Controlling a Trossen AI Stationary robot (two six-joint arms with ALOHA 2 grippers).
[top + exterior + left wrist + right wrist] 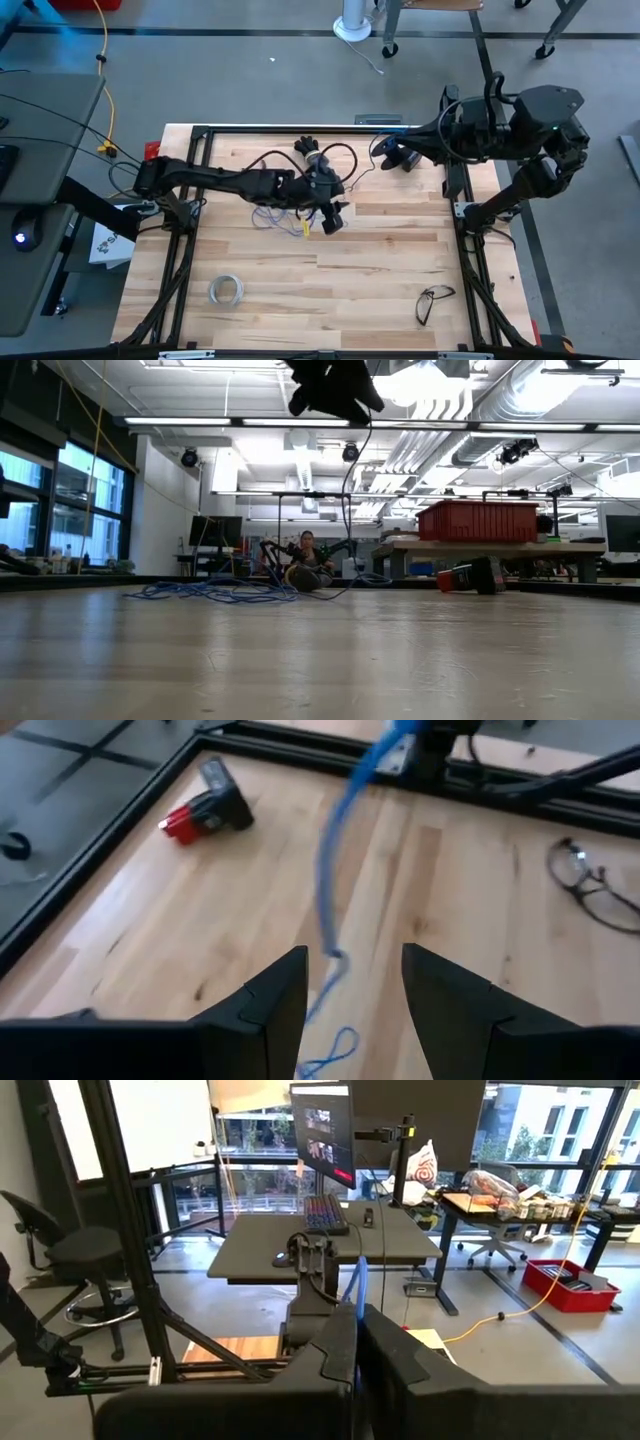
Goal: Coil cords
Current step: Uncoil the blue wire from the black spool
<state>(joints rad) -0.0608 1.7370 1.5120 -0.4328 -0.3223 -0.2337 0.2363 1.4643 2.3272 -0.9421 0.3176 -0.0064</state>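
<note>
i'm going across the table from my left. the ring of tape [226, 290] lies near the front left corner, well apart from the work. behind it, left of centre, the loose wire [272, 214] lies heaped in bluish loops on the wood; in the low view the same tangle [215, 590] spreads flat along the far part of the table.

the left gripper [335, 217] hangs over the middle of the table, just right of that heap. in its wrist view the two fingers [268, 1003] stand partly open with a clear gap, and a single strand of the wire [333, 870] runs lengthwise through that gap, away toward the far frame. i can't tell whether either pad touches it; it reads as loose between them, not pinched.

right again, the right gripper [393, 156] sits at the back edge of the table, fingers [336, 1342] pressed together on the wire [361, 1285], which rises out of them as a thin blue line. a dark spool-like lump sits there too, but i can't make it out clearly. the glasses [434, 300] lie front right, out of the way.

what matters for my next move: the strand's long axis runs between the two grippers, heap on the left arm's side, so the left arm is the nearer one to gather slack.
</note>
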